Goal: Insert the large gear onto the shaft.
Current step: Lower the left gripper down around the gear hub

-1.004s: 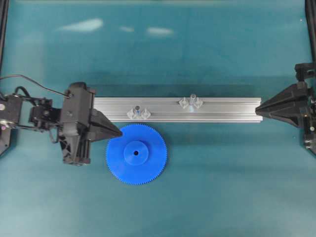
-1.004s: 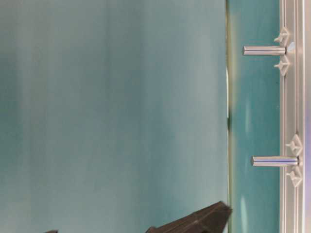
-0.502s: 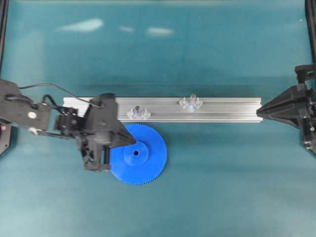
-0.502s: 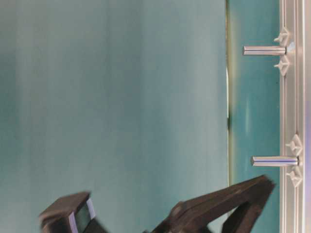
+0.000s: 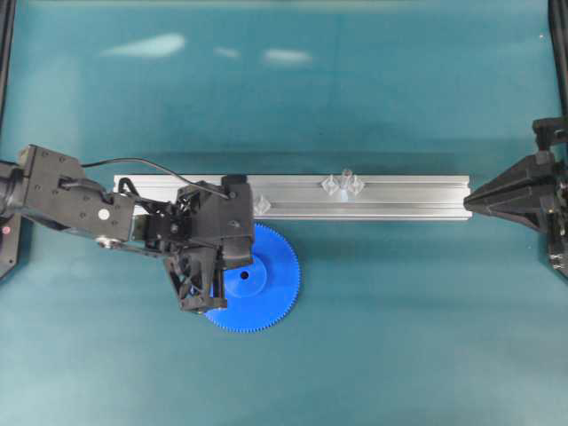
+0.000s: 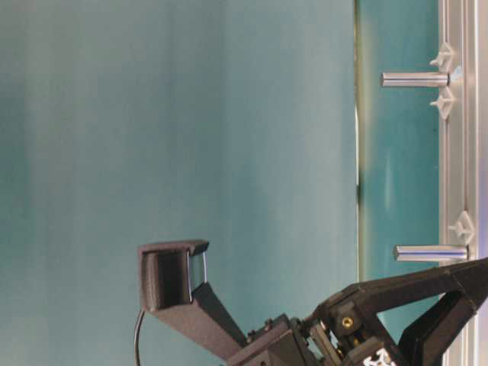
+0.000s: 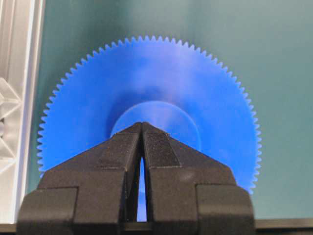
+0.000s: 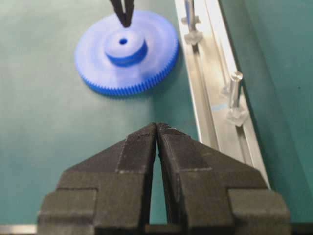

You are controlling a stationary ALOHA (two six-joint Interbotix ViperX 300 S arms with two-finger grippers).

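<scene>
Teal matting (image 5: 382, 337) covers the whole work surface, and across its middle lies a long aluminium rail (image 5: 408, 197). We see the large gear (image 5: 271, 284), bright blue with fine teeth, lying flat on the matting just below the rail, towards its left end. The left gripper (image 5: 238, 264) reaches over the gear's left half, its fingers (image 7: 122, 152) pressed together with nothing between them, tips at the raised hub (image 8: 124, 48); whether they touch it we cannot tell. The shaft (image 5: 346, 176), a small whitish peg between two clear brackets, stands upright on the rail, right of the gear and well apart from it. A second peg (image 8: 190, 12) rises beside the gear. The right gripper (image 5: 472, 199) waits at the rail's right end, its fingers (image 8: 139, 147) likewise closed and empty.
</scene>
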